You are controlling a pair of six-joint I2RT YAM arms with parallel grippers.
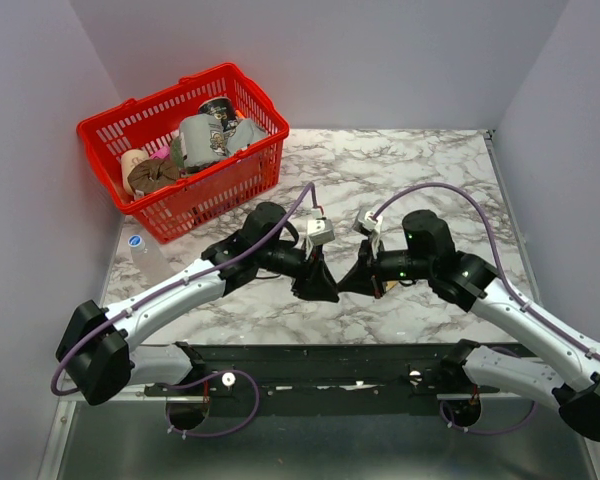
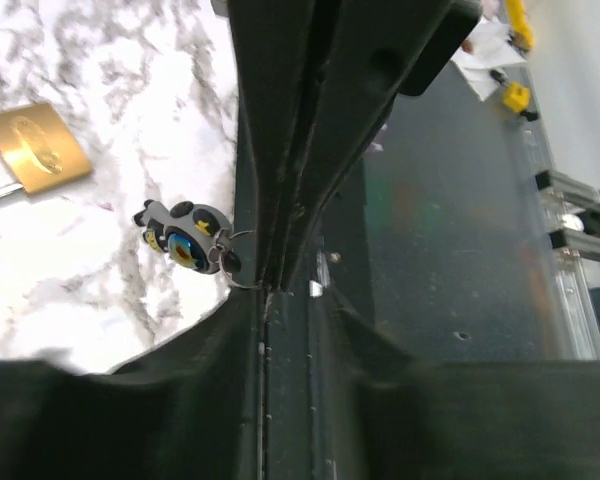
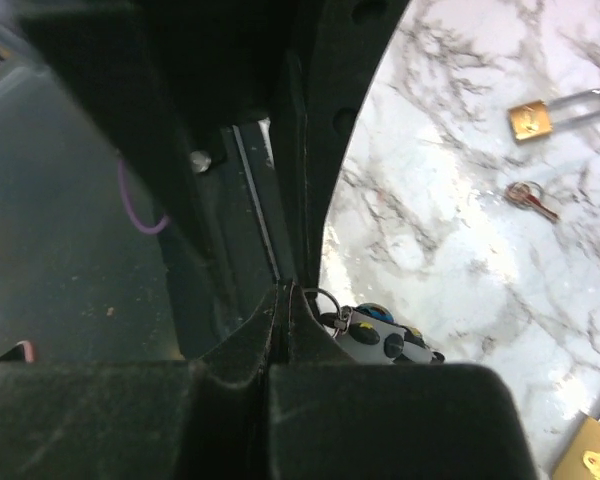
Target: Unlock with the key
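Right gripper (image 3: 285, 292) pinched shut beside the key ring (image 3: 320, 300), fob (image 3: 380, 342) dangling off it. The key itself is hidden (likely between those tips). Left gripper (image 1: 325, 286) sits tip-to-tip with it, open or not unclear. Brass padlock (image 3: 531, 119) lies well apart, shackle pointing away, body end facing the right gripper.

The left arm (image 1: 170, 295) and right arm (image 1: 525, 305) share white link shells between bulky black joint housings. A purple cable (image 1: 280, 225) loops along each to a small white wrist block (image 1: 320, 232). Green lights (image 1: 407, 269) glow on the right arm's black wrist housing.
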